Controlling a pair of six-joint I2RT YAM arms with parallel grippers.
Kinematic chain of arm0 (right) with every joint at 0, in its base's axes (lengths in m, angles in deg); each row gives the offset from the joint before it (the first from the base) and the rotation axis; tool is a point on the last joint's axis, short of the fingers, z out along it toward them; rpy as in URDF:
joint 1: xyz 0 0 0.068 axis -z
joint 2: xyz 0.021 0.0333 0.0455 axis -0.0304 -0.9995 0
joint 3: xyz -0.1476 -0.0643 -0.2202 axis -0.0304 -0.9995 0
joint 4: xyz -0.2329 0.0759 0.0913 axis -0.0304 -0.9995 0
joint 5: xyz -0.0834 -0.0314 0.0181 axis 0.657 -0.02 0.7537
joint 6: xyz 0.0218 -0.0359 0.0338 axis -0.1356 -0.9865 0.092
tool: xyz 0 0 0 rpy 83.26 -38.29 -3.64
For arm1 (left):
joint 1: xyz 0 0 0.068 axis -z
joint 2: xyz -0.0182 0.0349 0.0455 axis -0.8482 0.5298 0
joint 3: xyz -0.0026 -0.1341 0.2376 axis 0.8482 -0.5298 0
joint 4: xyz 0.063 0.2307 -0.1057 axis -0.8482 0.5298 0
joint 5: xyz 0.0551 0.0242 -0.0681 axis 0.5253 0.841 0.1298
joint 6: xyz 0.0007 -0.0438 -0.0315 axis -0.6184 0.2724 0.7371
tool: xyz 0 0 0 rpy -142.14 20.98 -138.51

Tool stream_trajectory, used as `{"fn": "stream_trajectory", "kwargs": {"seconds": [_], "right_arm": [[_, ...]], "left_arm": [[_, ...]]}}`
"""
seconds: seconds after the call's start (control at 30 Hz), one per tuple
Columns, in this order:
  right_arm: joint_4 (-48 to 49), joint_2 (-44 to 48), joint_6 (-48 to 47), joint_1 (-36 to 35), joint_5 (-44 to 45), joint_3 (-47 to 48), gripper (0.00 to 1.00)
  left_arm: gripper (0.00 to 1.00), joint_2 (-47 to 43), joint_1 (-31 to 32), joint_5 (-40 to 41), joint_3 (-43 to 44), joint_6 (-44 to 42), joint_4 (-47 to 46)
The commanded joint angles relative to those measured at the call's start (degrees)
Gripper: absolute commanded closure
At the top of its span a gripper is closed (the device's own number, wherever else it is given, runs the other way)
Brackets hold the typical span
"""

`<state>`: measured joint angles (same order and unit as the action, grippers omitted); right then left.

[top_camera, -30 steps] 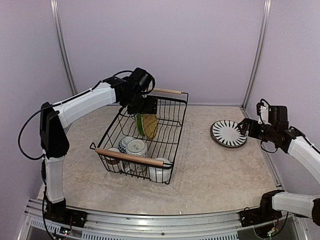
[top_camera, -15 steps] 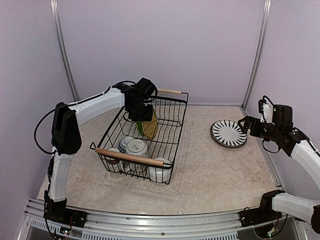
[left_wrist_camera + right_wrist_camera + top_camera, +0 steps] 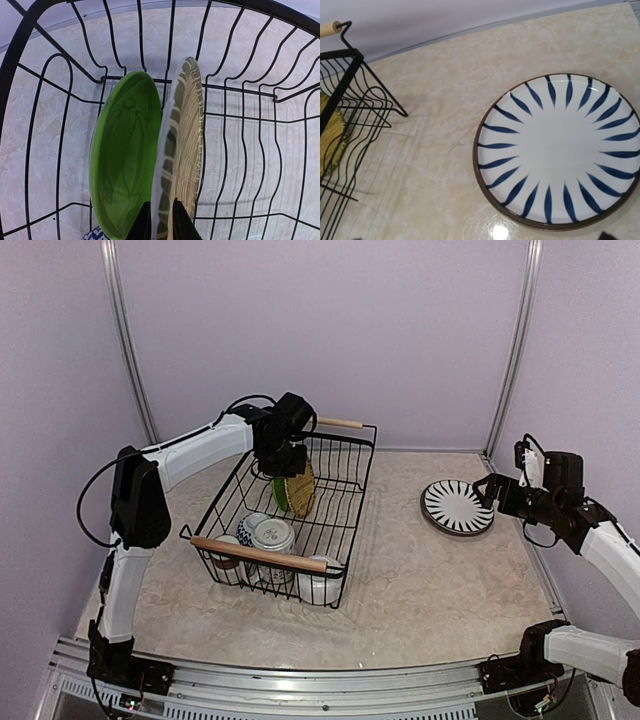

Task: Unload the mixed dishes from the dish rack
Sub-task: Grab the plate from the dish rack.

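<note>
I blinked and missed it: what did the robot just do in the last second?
The left tool swung lower into the dish rack and now straddles the rim of the tan plate, beside the green plate. The striped plate and other dishes stayed put.

The beige marbled table [image 3: 410, 580] carries 2 things directly: the black wire dish rack [image 3: 258, 553] left of centre and, well apart to its right, a striped plate [image 3: 457, 507] lying flat
</note>
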<state>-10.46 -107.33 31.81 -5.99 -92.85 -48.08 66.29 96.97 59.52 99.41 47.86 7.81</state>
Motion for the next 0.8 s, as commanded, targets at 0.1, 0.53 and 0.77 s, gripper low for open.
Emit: {"fn": "stream_trajectory", "kwargs": {"seconds": [0.1, 0.53, 0.77], "right_arm": [[0.23, -1.13, 0.92, -0.25, -1.22, 0.87, 0.0], [1.57, -2.45, 3.23, -0.3, -3.21, 0.2, 0.0], [2.3, -4.54, 3.68, -0.36, -5.21, 0.16, 0.0]], "left_arm": [[1.0, 2.17, 0.1, 1.53, 3.0, -2.24, 1.11], [1.0, -4.51, 3.21, 6.91, 6.6, -6.46, 1.87], [1.0, -8.38, 4.37, 8.73, 9.64, -8.59, 3.78]]}}
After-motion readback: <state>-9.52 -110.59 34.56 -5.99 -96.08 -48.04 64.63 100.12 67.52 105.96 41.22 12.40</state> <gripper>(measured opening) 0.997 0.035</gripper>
